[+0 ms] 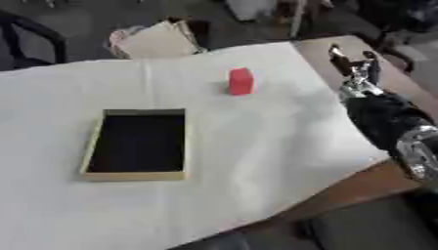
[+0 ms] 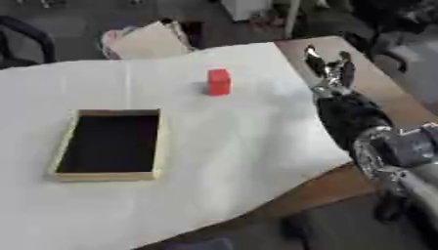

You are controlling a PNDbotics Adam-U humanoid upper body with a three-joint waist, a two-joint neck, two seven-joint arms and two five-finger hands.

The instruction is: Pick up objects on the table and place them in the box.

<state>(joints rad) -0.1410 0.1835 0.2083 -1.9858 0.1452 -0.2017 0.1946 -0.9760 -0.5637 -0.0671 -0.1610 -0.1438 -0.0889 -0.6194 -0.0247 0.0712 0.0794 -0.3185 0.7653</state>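
Note:
A small red block (image 1: 241,80) stands upright on the white cloth (image 1: 256,146), toward the far middle of the table. A shallow wooden box (image 1: 137,144) with a dark inside lies to the left of the middle, with nothing in it. My right hand (image 1: 358,73) is raised at the right edge of the table, fingers straight and pointing level toward the far side, holding nothing. It is well to the right of the red block and apart from it. My left hand does not show in either view.
The cloth ends at the right and near sides, where bare brown tabletop (image 1: 359,188) shows. A pale chair or cushion (image 1: 157,39) stands beyond the far edge, and a dark chair (image 1: 26,39) at far left.

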